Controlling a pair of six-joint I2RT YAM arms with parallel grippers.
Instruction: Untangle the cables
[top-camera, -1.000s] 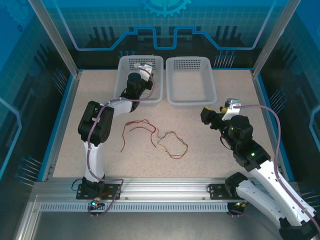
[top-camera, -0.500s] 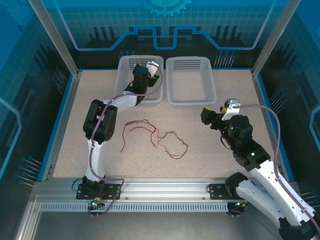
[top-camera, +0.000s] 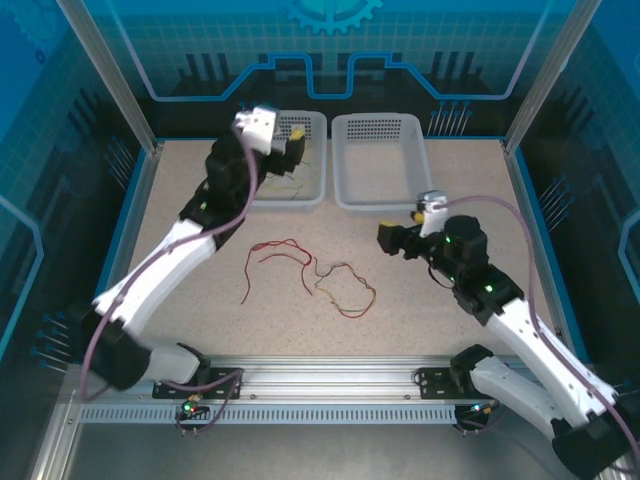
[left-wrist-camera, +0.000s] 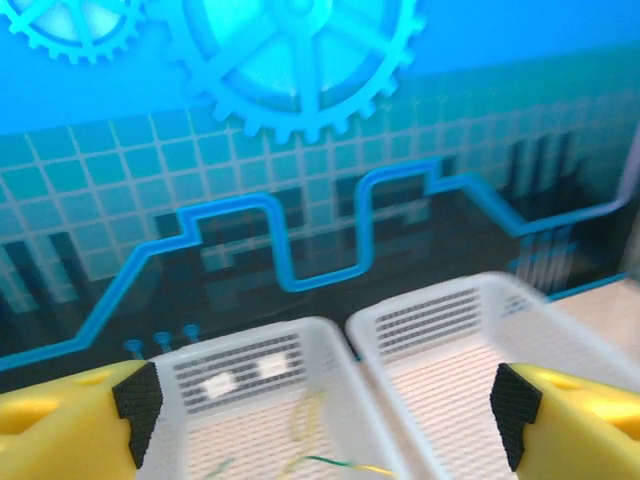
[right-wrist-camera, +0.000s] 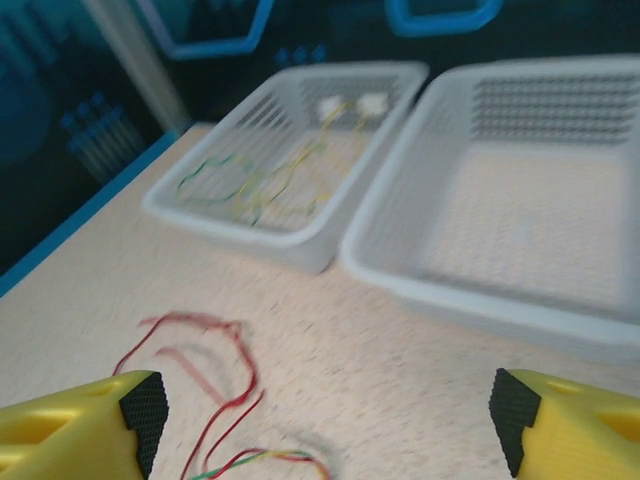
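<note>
- We see a speckled beige table (top-camera: 180, 260) edged in blue.
- At its far edge stand two white perforated baskets, the left basket (top-camera: 322, 165) and the right basket (top-camera: 380, 203), side by side.
- Mid-table lies a loose red cable (top-camera: 268, 250). Its right end meets a looped yellow-green and red cable (top-camera: 350, 296).

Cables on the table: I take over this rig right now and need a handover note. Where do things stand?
Left end effector: open, holding nothing, over the left white basket.
Right end effector: open, holding nothing, over the table.
Done: yellow-green cables lie in that basket.
Left: red cables and a yellow-green cable lie tangled on the table, to be separated.
</note>
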